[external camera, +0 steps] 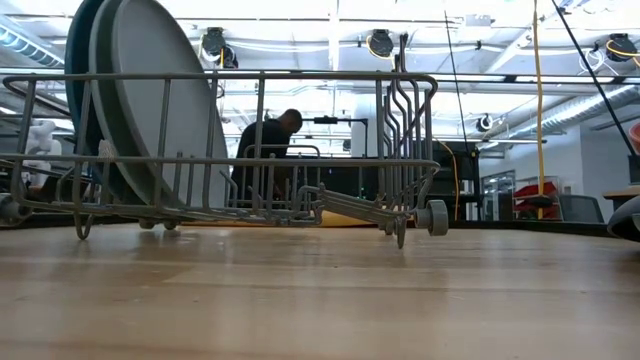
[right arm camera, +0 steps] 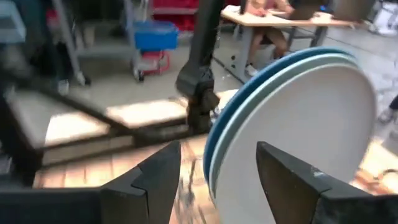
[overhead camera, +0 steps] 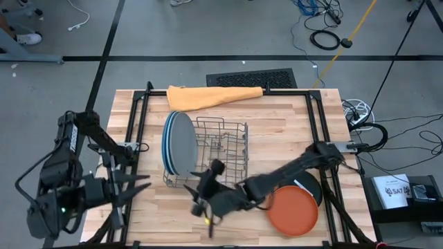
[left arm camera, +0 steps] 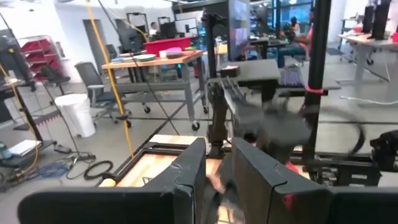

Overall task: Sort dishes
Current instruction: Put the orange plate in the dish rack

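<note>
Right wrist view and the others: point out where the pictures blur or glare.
Right wrist view: motion-smeared background, soft plates. High view: right end effector blurred. Left wrist view: the other arm smeared. Low view: sharp rack, bright ceiling lights behind.

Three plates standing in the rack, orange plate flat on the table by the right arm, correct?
Not quite: the rack holds two plates, not three, as the high view shows. The orange plate does lie flat on the table by the right arm.
</note>
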Controlling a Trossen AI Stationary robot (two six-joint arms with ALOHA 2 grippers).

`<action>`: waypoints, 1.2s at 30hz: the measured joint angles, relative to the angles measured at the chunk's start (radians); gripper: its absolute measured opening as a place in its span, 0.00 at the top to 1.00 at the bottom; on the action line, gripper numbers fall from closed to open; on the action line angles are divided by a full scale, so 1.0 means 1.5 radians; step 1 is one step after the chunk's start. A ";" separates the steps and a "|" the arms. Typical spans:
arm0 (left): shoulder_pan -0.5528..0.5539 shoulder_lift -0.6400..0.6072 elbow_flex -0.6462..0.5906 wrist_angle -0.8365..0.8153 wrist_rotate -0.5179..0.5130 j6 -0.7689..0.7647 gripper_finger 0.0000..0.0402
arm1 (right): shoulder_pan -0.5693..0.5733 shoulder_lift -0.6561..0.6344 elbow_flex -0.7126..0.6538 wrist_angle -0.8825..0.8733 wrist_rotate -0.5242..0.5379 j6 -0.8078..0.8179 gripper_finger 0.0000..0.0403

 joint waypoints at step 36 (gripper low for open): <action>0.015 0.144 -0.009 0.059 -0.019 -0.038 0.80 | 0.258 -0.192 -0.211 -0.915 -0.411 0.635 0.55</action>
